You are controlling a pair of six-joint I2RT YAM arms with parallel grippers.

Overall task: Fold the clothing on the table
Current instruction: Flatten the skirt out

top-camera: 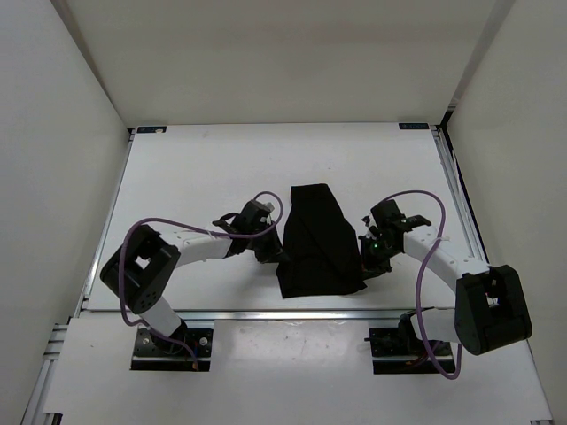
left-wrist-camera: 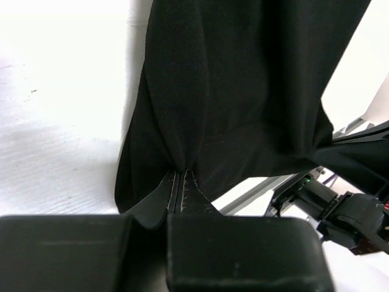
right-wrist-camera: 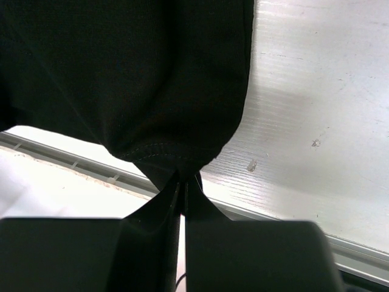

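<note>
Clothing [top-camera: 317, 243]: hem pinched on either side, left jaws and right jaws both clenched, fabric spread ahead of them over surface [top-camera: 195, 168], likely for an even lift and fold.

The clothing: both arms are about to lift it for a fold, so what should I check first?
1. Left hand shut on the clothing: ok.
2. Right hand shut on its hem: ok.
3. Grips on opposite side edges: ok.
4. Fabric lying smooth: not ok, creased lengthwise.
5. All layers caught in each pinch: cannot tell.
6. Purple cables apart from the fabric: ok.
</note>
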